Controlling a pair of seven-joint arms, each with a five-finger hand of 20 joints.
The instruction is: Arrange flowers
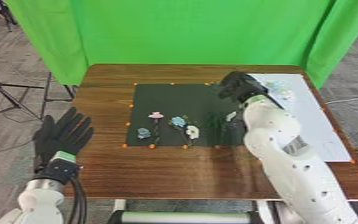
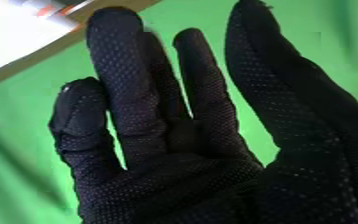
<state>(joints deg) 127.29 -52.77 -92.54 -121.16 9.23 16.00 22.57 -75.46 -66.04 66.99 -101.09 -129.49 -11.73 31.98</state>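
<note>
Brown wooden table (image 1: 104,170) before a green curtain (image 1: 184,30), with a dark mat (image 1: 167,92) in the middle and a white sheet (image 1: 322,145) along the right side. On the mat, from left to right: a blue-grey flower (image 1: 143,133), a pink flower (image 1: 156,115), a blue flower (image 1: 177,121) and a white flower (image 1: 192,131), with the last two close together. Beside the right arm, perhaps another pale flower (image 1: 231,116), partly hidden. More pale blooms (image 1: 282,91) on the far part of the sheet, just right of the right hand (image 1: 238,86).

Right hand over the mat's far right corner, fingers long and loosely parted, thumb well out, nothing held. Left hand (image 1: 58,135) at the table's left edge, spread wide and equally empty.

Probably very light, with soft, easily crushed petals and thin, fairly springy stems. Best taken by the stem, a little below the head, between thumb and fingertip, leaving the petals alone. Likely to slip or roll against glove fabric, so pinch firmly but lift gently. Among the clustered blooms, watch for snagging petals and for dragging a neighbour along.
</note>
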